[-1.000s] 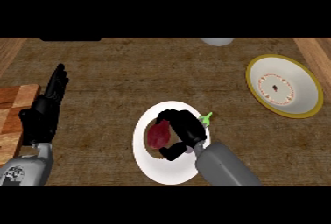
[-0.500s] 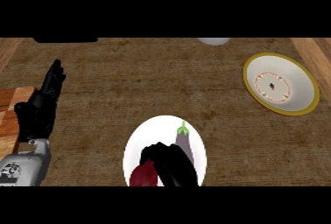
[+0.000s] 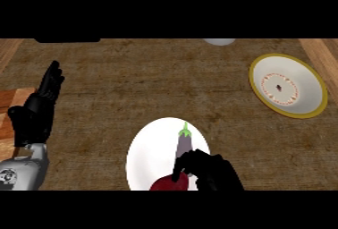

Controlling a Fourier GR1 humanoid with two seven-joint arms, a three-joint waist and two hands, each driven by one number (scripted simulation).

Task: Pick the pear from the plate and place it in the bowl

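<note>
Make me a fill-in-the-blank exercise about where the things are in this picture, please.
1. The white plate lies near the view's ____ edge.
2. The bowl with the yellow rim sits at the ____ side of the view.
3. The purple eggplant lies on the ____.
4. The left hand rests with its fingers ____.

Missing words: lower; right; plate; up
</note>
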